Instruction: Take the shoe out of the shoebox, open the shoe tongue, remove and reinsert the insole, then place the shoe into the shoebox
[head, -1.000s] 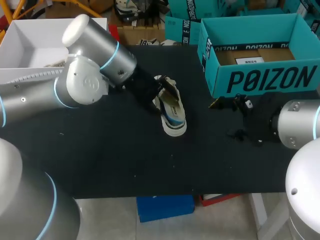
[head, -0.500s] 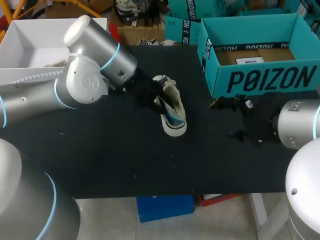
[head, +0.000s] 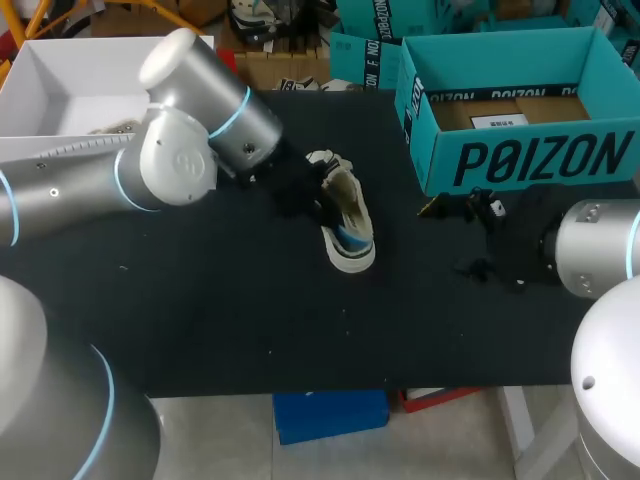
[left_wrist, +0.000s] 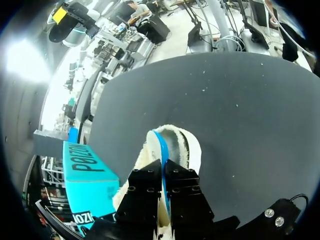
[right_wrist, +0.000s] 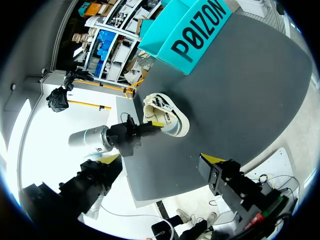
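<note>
The left gripper (left_wrist: 164, 172), almost fully closed, pinches the thin blue insole (left_wrist: 159, 145) inside the shoe (left_wrist: 189, 149).

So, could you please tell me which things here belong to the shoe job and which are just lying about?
In the job: shoe, insole pinched in the left gripper, teal shoebox.
Lying about: open white box at far left, brown card inside the shoebox.

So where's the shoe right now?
In the head view, the shoe lies mid-table, left of the teal shoebox, with the left pincer clamped on the insole inside it.
</note>
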